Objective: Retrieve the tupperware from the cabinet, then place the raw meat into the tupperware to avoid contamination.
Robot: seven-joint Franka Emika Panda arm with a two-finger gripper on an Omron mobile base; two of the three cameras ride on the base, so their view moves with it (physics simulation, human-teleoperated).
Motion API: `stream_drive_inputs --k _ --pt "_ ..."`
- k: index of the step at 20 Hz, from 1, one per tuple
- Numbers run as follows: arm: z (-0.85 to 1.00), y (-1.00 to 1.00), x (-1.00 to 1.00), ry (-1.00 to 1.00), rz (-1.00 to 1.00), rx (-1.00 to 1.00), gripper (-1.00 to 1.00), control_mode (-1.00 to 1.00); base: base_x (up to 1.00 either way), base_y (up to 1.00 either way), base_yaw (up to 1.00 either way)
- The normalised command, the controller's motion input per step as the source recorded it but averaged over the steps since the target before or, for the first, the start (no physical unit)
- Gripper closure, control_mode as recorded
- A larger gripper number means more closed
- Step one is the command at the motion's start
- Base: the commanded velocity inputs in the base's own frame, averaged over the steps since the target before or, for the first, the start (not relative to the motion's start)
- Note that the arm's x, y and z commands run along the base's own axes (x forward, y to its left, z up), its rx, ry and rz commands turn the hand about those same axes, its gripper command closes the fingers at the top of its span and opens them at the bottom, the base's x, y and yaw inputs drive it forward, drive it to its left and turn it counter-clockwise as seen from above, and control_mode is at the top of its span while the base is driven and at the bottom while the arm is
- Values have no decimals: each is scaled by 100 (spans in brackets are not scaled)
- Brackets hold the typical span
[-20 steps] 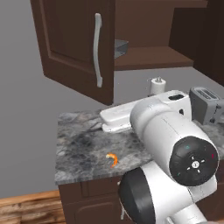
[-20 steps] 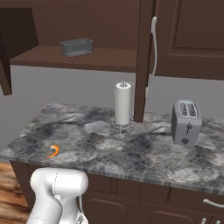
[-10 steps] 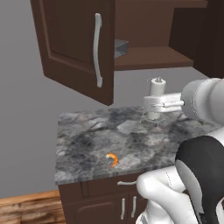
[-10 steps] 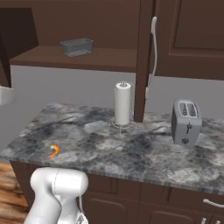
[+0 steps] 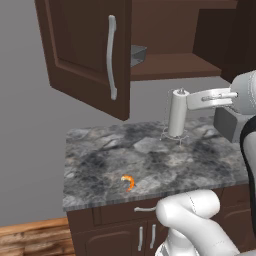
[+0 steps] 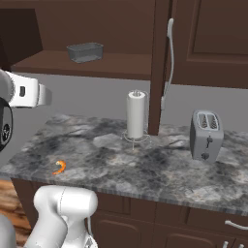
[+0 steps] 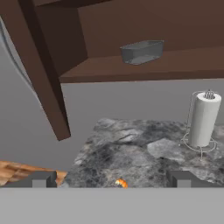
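- Hanging open at 9 o'clock, the cabinet (image 7: 48, 83) door bares the shelf.
- Lying on the table (image 7: 144, 153) at 6 o'clock, the raw meat (image 7: 121, 183) looks tiny, soft, likely slippery.
- Spread wide and empty, the gripper (image 7: 111, 178) points shelfward.
- Sitting at 1 o'clock, the tupperware (image 7: 141, 51) looks light, rigid; pinch across its short walls.

A plain grey wall (image 5: 30, 150) runs behind a mottled grey stone table (image 6: 145, 167), which sits on dark brown lower cupboards (image 5: 115, 235) with short silver handles. A white paper towel roll (image 6: 136, 115) on a wire stand and a silver toaster (image 6: 207, 136) stand toward the back. Wood plank floor (image 5: 30, 240) shows at the lower left.
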Motion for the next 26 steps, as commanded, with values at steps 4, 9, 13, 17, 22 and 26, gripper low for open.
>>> stream_drive_inputs --k 4,9,13,17,22,26 --pt "-60 -7 26 0 25 5 -100 -100 0 0 0" --pt "-64 0 16 -2 24 2 -100 -100 0 0 0" --pt "3 -12 53 0 16 18 -100 -100 0 0 0" --pt "5 -7 58 0 14 18 -100 -100 0 0 0" --pt "0 8 64 0 10 15 -100 -100 0 0 0" --pt "0 29 69 2 7 15 -100 -100 0 0 0"
